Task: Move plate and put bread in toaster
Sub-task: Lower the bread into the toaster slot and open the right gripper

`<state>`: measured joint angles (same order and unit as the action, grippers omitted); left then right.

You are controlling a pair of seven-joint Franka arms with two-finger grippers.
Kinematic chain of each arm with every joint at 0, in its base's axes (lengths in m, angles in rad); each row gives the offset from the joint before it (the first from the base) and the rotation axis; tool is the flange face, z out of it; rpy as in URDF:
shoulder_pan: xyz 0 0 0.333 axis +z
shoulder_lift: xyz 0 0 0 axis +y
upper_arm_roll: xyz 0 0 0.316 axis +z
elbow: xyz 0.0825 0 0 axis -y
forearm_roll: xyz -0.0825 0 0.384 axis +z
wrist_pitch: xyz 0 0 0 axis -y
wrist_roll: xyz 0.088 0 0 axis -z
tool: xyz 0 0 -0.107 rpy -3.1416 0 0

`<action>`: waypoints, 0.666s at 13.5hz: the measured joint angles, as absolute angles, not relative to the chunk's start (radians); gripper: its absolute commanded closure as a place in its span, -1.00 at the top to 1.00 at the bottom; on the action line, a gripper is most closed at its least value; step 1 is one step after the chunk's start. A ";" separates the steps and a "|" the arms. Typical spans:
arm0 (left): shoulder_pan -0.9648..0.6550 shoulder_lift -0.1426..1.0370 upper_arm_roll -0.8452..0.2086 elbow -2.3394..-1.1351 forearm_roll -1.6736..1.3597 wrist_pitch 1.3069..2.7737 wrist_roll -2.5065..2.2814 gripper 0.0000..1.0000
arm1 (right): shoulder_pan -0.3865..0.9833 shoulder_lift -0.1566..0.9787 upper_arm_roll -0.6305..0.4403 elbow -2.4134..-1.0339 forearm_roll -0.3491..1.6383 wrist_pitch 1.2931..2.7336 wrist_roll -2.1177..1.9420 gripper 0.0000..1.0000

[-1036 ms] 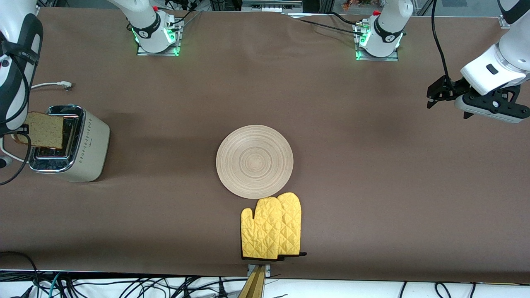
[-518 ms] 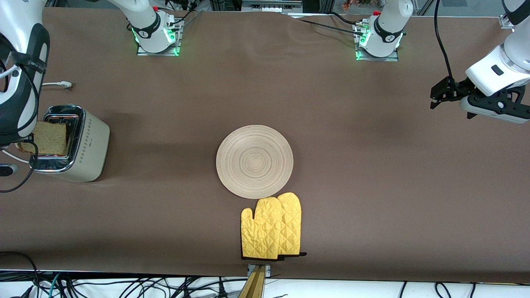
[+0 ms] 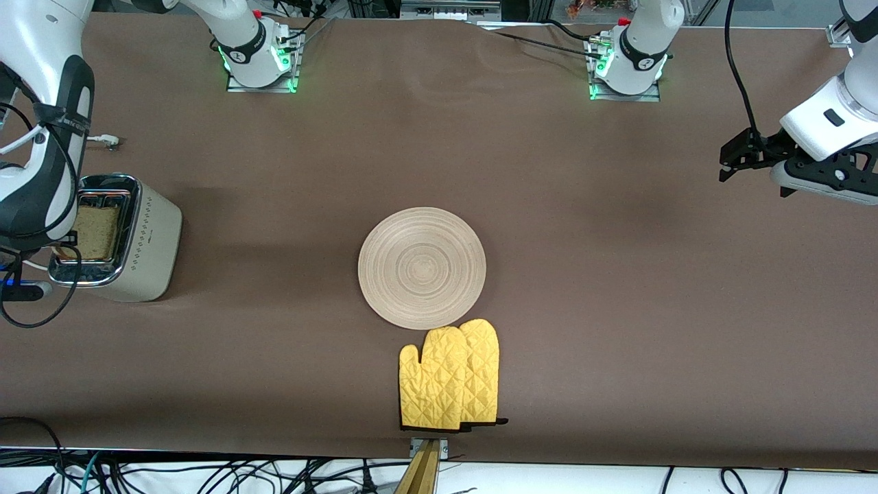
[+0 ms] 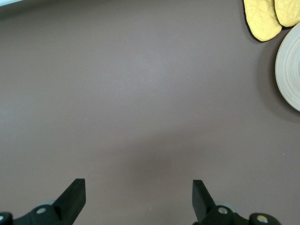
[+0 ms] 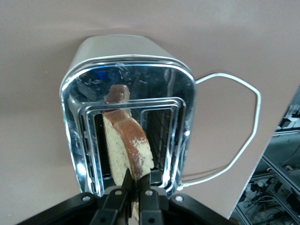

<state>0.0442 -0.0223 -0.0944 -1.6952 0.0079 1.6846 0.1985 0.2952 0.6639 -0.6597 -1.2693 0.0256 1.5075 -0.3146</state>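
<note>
Gripping the bread [image 5: 125, 154], my right hand [image 5: 133, 190] holds it partway down in one slot of the toaster [image 3: 147, 240] at the right arm's end of the tabletop [image 3: 617, 288]. My left hand [image 4: 138, 199] waits spread wide over bare tabletop; the plate [image 3: 422, 267] sits mid-tabletop, touching yellow mitts [image 3: 449, 377].

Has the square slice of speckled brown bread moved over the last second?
Yes. The bread has sunk lower into the cream-white chrome-topped toaster, held by the right gripper.

Brown-covered table [image 3: 617, 288], cables [image 3: 206, 473] along its near edge
</note>
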 measured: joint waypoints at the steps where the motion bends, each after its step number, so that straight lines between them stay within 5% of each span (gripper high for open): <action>1: 0.049 -0.022 -0.094 -1.695 0.008 1.685 0.199 1.00 | 0.295 0.672 -0.660 -1.270 0.034 1.508 -0.314 -1.00; 9: 0.052 -0.013 -0.095 -1.694 0.008 1.685 0.199 1.00 | 0.292 0.708 -0.664 -1.284 0.105 1.538 -0.314 -1.00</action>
